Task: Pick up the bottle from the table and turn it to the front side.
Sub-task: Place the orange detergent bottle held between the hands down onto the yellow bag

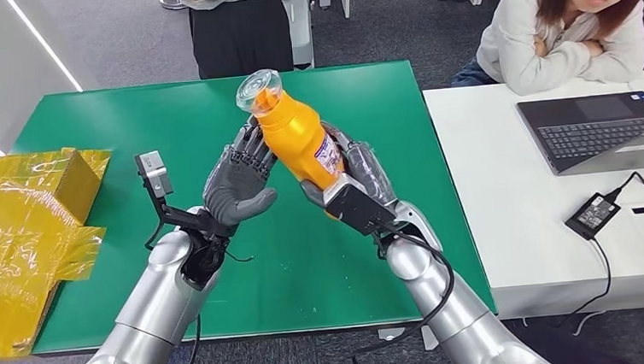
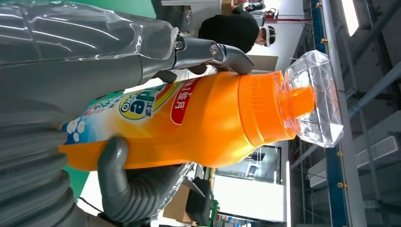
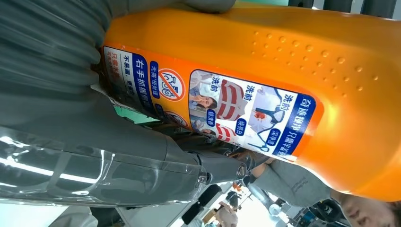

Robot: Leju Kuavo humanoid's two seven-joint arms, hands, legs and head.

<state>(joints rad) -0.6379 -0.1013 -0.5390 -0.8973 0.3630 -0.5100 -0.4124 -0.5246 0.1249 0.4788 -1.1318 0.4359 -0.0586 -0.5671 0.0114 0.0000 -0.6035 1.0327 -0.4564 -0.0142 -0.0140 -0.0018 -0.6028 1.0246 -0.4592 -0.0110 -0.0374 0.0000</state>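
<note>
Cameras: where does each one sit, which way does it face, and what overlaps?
Head view: high on the body, looking forward and down at the green table; both silver arms, left hand and right hand on the orange bottle.
Left wrist view: behind the left hand, facing the bottle's brand label.
Right wrist view: behind the right hand, facing the instruction label.
All share the bottle.

The bottle [image 1: 298, 136] is glossy orange plastic with a dimpled patch on one side, a slick printed label and a clear, faceted plastic cap [image 1: 258, 89]. Each robot hand, left [image 1: 237, 184] and right [image 1: 355, 184], looks matt grey, rubbery, under a shiny clear film. The arms are brushed silver metal. The bench [image 1: 127, 136] has a matt green top; at nine o'clock lies crinkled yellow glossy wrapping [image 1: 22, 229].
</note>
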